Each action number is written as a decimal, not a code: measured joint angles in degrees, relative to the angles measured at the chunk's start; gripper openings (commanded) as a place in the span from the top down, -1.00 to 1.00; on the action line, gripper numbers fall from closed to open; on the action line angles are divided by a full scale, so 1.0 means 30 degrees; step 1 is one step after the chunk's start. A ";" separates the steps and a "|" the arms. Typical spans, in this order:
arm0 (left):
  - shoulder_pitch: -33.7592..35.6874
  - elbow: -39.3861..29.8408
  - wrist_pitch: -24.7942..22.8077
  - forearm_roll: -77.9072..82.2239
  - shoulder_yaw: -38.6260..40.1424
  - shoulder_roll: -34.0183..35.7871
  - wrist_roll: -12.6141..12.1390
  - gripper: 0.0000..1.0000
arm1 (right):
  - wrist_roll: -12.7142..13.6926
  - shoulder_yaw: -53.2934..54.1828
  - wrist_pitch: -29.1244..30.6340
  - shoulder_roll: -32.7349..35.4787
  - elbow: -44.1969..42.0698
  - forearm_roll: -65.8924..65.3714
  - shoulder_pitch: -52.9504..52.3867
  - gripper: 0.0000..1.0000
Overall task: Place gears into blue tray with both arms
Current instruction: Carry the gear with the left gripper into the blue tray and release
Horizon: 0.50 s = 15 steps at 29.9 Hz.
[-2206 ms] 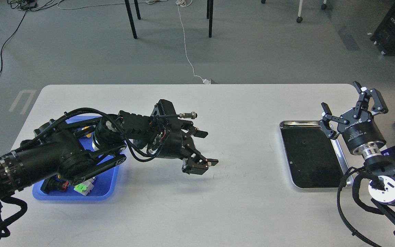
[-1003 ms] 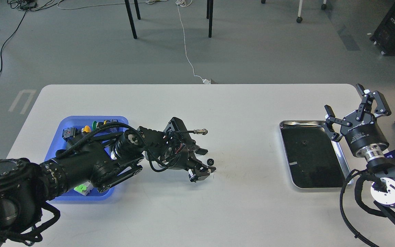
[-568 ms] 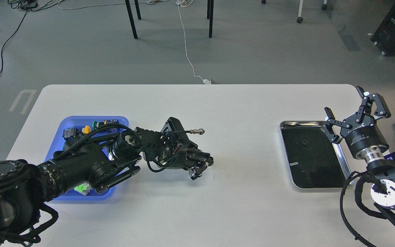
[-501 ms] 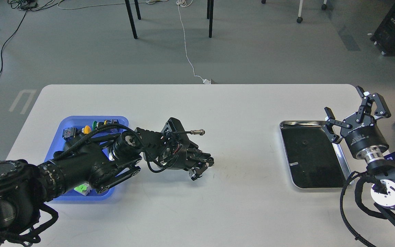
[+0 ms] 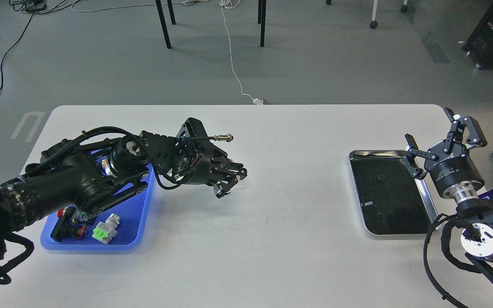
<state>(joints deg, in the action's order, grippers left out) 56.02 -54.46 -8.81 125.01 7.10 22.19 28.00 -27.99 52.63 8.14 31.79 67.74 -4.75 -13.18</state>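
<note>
Since the earlier frame, my left gripper [image 5: 229, 182] is lifting off the white table [image 5: 246, 239] and drawing back left toward the blue tray [image 5: 137, 222], fingers pressed together; the gear is no longer lying on the table, so I judge it pinched, though hidden. Risk: so small a part is liable to slip during transfer. Push buttons [image 5: 105, 229] are crowding the tray's near end. My right gripper [image 5: 443, 137] is hovering spread apart beside the steel tray [image 5: 426, 194], where one more gear [image 5: 377, 176] is lying.
</note>
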 measured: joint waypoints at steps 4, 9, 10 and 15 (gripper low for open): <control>-0.0019 -0.1089 -0.0023 0.0000 -0.0024 0.3354 -0.0007 0.76 | 0.0003 -0.0132 -0.0020 -0.0024 0.0010 -0.0062 0.0025 -0.98; -0.0766 -0.2466 -0.0021 -0.0006 -0.0062 0.7135 -0.0001 0.75 | 0.0002 -0.0195 -0.0020 -0.0199 0.0011 -0.0130 0.0029 -0.98; -0.1145 -0.2578 -0.0001 -0.0005 -0.0069 0.7749 -0.0005 0.74 | 0.0002 -0.0196 -0.0021 -0.0208 0.0011 -0.0134 0.0029 -0.98; -0.2700 -0.2514 0.0122 -0.0007 -0.0047 0.9197 0.0001 0.72 | 0.0002 -0.0246 -0.0018 -0.0231 0.0007 -0.0169 0.0046 -0.98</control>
<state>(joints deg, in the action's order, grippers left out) 47.92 -62.01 -8.44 124.99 6.96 49.78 28.01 -27.98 51.89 8.09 31.09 67.76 -5.26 -13.04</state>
